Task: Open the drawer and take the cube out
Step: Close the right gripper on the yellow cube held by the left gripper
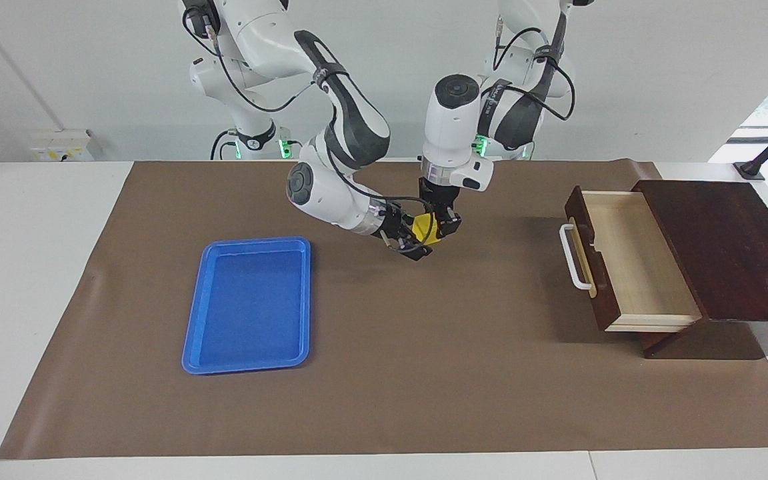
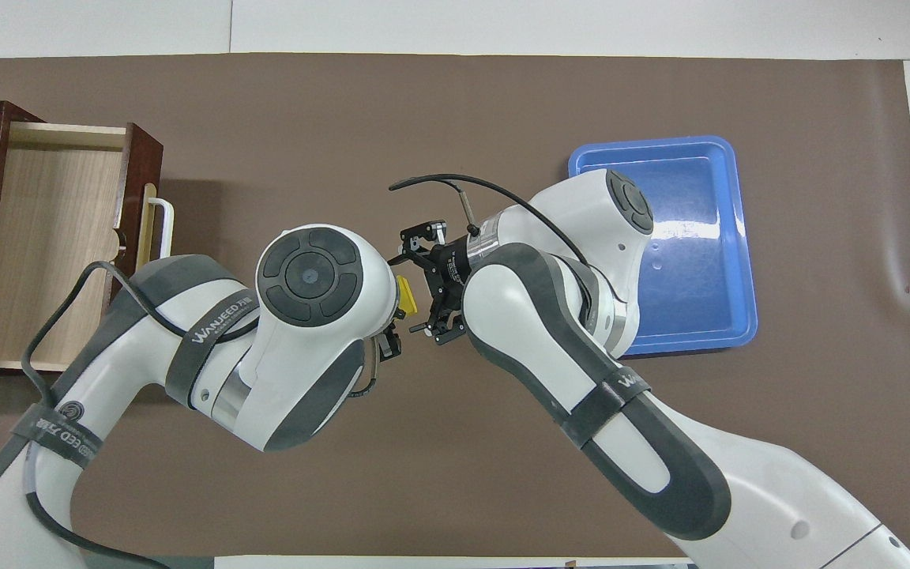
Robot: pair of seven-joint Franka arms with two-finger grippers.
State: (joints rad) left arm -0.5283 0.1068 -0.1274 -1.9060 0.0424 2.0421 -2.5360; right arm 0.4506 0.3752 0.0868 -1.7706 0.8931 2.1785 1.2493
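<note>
The drawer [image 1: 631,260] stands pulled out of its dark wooden box [image 1: 731,247] at the left arm's end of the table, and its pale inside is bare; it also shows in the overhead view [image 2: 52,237]. The small yellow cube [image 1: 424,227] hangs in the air over the middle of the mat, and also shows in the overhead view [image 2: 406,294]. My left gripper [image 1: 443,225] points down and is shut on the cube. My right gripper [image 1: 419,235] reaches in sideways, its fingers open on either side of the cube [image 2: 422,283].
A blue plastic tray [image 1: 254,241] lies toward the right arm's end of the mat, farther from the robots than the grippers; its rim also shows in the overhead view [image 2: 652,142]. The drawer's white handle [image 1: 574,257] sticks out toward the middle.
</note>
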